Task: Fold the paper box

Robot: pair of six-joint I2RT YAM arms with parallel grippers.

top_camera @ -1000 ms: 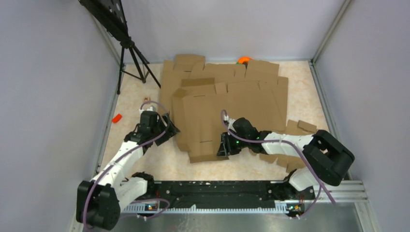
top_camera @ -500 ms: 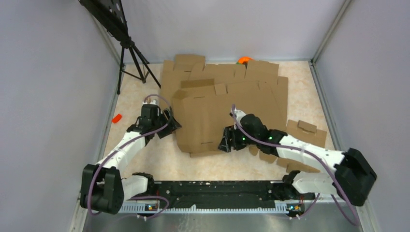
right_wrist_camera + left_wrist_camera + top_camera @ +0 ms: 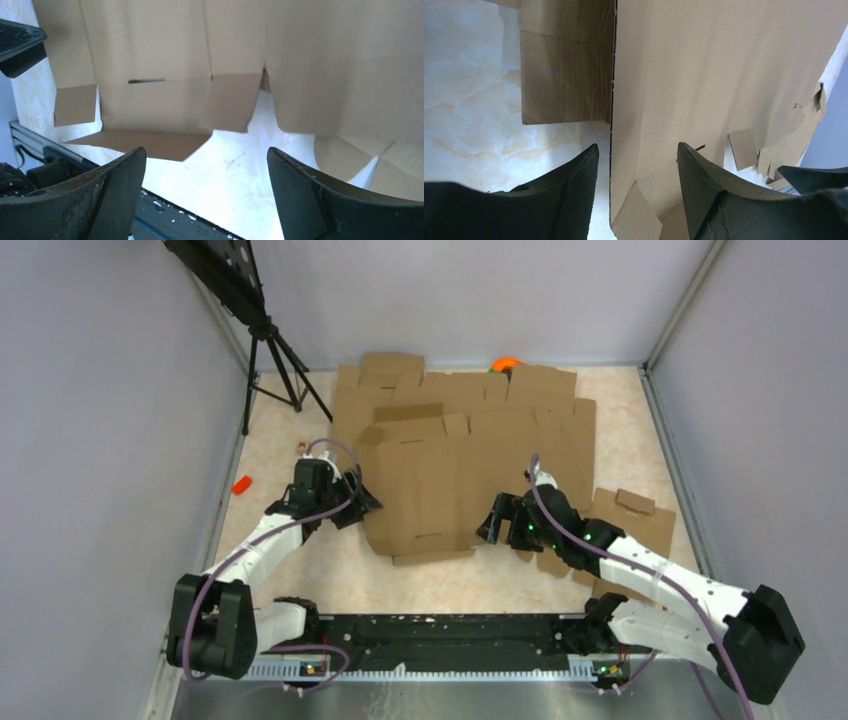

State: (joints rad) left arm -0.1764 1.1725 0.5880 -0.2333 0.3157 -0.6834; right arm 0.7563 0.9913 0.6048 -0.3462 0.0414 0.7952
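The paper box (image 3: 430,490) is a flat brown cardboard piece with creased panels and short flaps, lying on top of a pile of similar blanks. My left gripper (image 3: 358,502) is at its left edge. In the left wrist view the left gripper (image 3: 637,146) is open, and the box's (image 3: 704,75) thin edge runs between the fingers without touching either pad. My right gripper (image 3: 495,520) sits by the box's front right corner. In the right wrist view the right gripper (image 3: 206,149) gapes wide with only bare table between the fingers, and the box (image 3: 150,50) lies just beyond the tips.
More cardboard blanks (image 3: 470,400) are stacked behind and under the box. Smaller cardboard pieces (image 3: 625,510) lie at the right. A black tripod (image 3: 270,350) stands back left, an orange object (image 3: 505,364) shows behind the pile, and a small red piece (image 3: 241,484) lies left. The mounting rail (image 3: 450,635) lines the front.
My right gripper opened, let go of the box's front part and drew back to the right. The box's front flap moved back a little. My left gripper narrowed slightly at the left edge.
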